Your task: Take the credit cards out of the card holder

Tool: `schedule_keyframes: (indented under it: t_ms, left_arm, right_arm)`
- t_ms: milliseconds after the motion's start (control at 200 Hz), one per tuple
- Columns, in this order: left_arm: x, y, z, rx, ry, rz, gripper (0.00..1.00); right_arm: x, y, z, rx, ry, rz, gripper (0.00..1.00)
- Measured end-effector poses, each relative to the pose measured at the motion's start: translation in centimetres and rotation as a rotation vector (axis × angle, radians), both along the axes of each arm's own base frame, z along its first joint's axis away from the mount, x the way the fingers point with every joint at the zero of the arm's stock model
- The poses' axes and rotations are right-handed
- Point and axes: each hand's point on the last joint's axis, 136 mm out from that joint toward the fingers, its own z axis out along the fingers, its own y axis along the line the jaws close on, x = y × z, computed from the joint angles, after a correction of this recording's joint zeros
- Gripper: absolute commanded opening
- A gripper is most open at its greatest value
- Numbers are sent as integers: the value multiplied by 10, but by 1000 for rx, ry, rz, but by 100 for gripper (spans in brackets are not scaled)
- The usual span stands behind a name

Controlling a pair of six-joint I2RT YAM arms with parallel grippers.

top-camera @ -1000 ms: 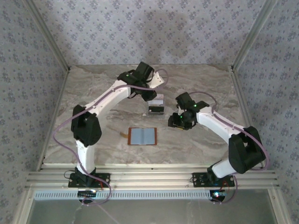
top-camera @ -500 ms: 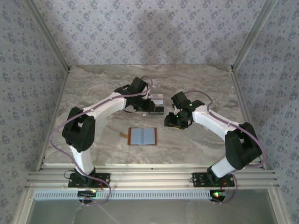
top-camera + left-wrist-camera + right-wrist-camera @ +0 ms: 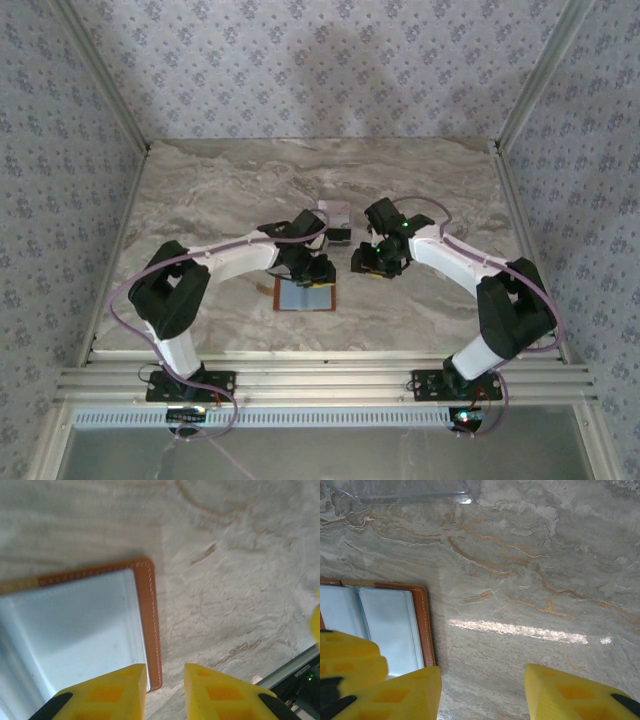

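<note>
The card holder (image 3: 300, 297) lies open and flat on the marble table, with a brown leather rim and grey-blue pockets. My left gripper (image 3: 312, 268) hovers over its far right part. In the left wrist view the yellow fingers (image 3: 122, 690) stand narrowly open above the holder's (image 3: 75, 615) right edge, with nothing between them. My right gripper (image 3: 372, 262) is open just right of the holder (image 3: 390, 625), over bare table. A small whitish, pink-tinted rectangle (image 3: 335, 212) with a dark strip lies behind. I cannot tell credit card from clear plastic there.
A clear plastic sheet (image 3: 405, 492) lies at the top of the right wrist view, beyond the holder. Papered walls close in the table (image 3: 200, 190) at the back and sides. A metal rail (image 3: 320, 380) runs along the near edge.
My left arm has swung down and toward me, from the pale rectangle at the back to above the card holder. The right gripper has edged slightly left.
</note>
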Motion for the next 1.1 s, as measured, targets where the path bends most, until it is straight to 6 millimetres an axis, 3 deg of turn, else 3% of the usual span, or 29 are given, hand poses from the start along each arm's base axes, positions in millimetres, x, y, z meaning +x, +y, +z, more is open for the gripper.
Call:
schedule_keyframes:
  t_ms: [155, 470, 1099]
  left_arm:
    - [-12, -4, -7, -9, 42, 13, 26]
    - [-14, -15, -15, -38, 61, 25, 27]
    - [-18, 16, -34, 132, 52, 24, 27]
  right_arm:
    - [0, 0, -2, -2, 4, 1, 49]
    - [0, 1, -3, -1, 7, 1, 49]
    - [-1, 1, -6, 0, 20, 4, 49]
